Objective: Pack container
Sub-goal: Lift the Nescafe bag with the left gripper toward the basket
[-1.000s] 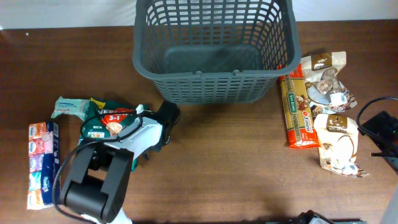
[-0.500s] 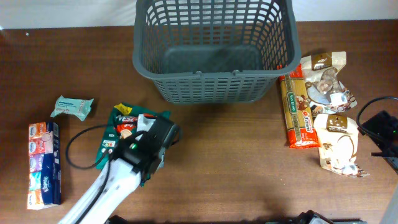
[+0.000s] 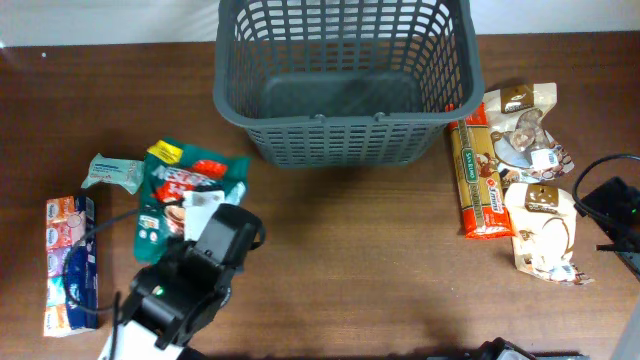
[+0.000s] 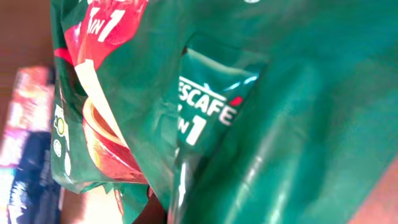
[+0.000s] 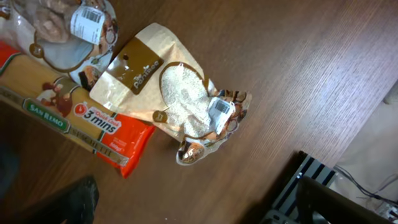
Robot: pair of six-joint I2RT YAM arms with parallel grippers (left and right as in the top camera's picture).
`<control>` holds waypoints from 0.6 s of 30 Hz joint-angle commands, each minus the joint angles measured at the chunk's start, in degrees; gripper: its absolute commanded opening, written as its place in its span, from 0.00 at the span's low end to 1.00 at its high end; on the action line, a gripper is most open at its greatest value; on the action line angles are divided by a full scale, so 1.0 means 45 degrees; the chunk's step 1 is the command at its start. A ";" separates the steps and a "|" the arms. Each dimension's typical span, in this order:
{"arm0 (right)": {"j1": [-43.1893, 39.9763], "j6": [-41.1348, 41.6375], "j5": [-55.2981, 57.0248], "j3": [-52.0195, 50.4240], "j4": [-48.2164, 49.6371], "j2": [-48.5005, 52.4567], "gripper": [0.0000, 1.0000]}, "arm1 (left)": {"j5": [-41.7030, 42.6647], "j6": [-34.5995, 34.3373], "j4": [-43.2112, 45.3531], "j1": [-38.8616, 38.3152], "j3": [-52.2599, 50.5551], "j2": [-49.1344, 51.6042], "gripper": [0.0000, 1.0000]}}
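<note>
The brown wooden table [image 3: 380,270] carries the dark grey slotted container [image 3: 340,140] at its far middle. Well left of it, the left gripper [image 3: 205,205] lies over a green Nescafé 3in1 packet [image 4: 211,112], which fills the left wrist view and hides the fingers, so I cannot tell how the jaws stand. The right arm [image 3: 612,205] sits at the right edge beside a rice pouch [image 5: 180,106] and a San Remo pasta pack [image 5: 81,124], and its jaws cannot be told either.

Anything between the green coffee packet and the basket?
Nothing visible. Only bare table lies between the packet and the basket's near wall; the teal pack sits left of the packet, off the path.
</note>
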 commanded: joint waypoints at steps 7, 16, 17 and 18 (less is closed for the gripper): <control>-0.0083 -0.0005 -0.0107 0.0034 0.0063 -0.0024 0.99 | -0.4809 0.1685 0.4080 -0.0039 0.1768 -0.0724 0.02; -0.0083 -0.0005 -0.0053 0.0034 0.0068 -0.0024 0.99 | -0.4789 0.7757 1.4775 -0.0039 0.1768 0.0719 0.02; -0.0083 -0.0005 -0.0034 0.0034 0.0063 -0.0024 0.99 | -0.4784 0.8213 1.5659 -0.0039 0.1768 0.0942 0.02; -0.0083 -0.0005 -0.0024 0.0034 0.0063 -0.0024 0.99 | -0.4711 0.8675 1.6611 -0.0039 0.1768 0.1239 0.02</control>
